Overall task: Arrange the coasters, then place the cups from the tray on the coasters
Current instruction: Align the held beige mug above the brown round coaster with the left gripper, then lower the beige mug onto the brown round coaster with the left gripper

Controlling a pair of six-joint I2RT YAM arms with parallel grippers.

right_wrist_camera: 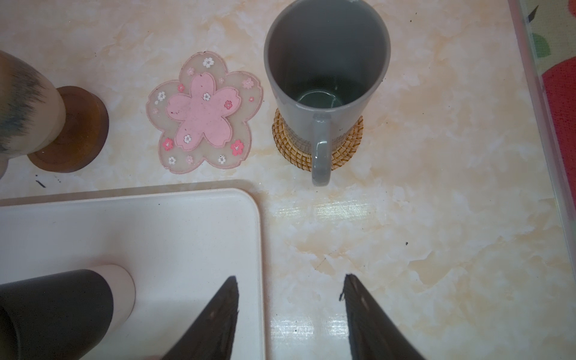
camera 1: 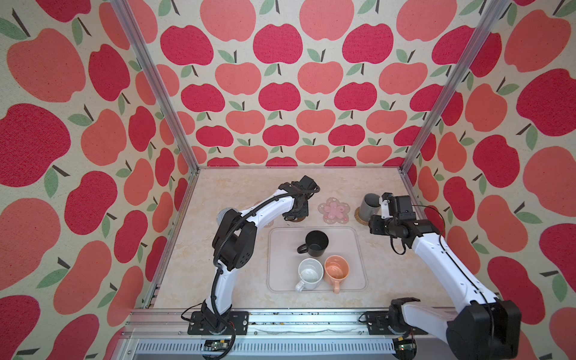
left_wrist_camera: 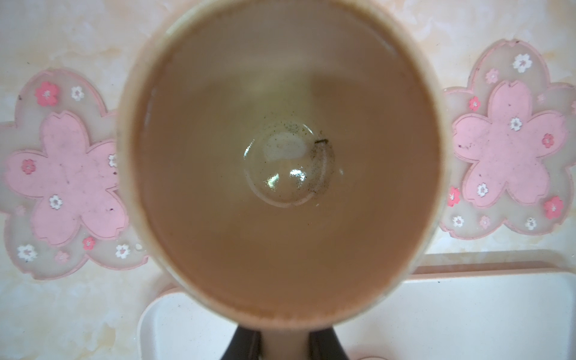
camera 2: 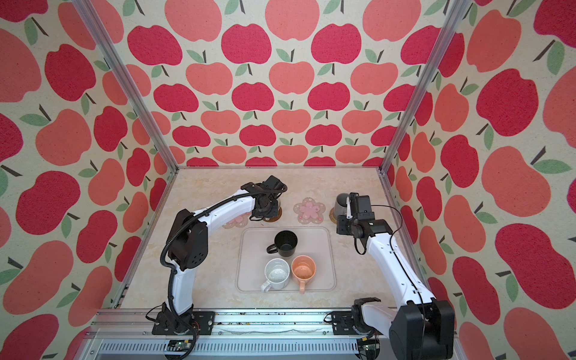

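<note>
My left gripper [left_wrist_camera: 285, 339] is shut on the handle of the cream cup [left_wrist_camera: 280, 156], which is held upright just above the dark brown wooden coaster [right_wrist_camera: 81, 131]. Pink flower coasters [left_wrist_camera: 68, 177] [left_wrist_camera: 511, 149] lie on either side of it. The tall grey cup [right_wrist_camera: 324, 62] sits on the rattan coaster [right_wrist_camera: 349, 146]. In front of it my right gripper [right_wrist_camera: 290, 283] hangs open and empty over the tray's far right corner. On the tray [camera 1: 280, 249] stand the black cup [camera 1: 316, 243], white cup [camera 1: 310, 274] and peach cup [camera 1: 336, 269]. The grey crocheted coaster [camera 1: 225, 213] peeks out behind the left arm.
The coasters form a row along the tray's far edge. A metal frame post [camera 1: 405, 177] and the apple-patterned wall stand close to the right of the grey cup. Bare marble tabletop [camera 1: 383, 280] lies to the right of the tray.
</note>
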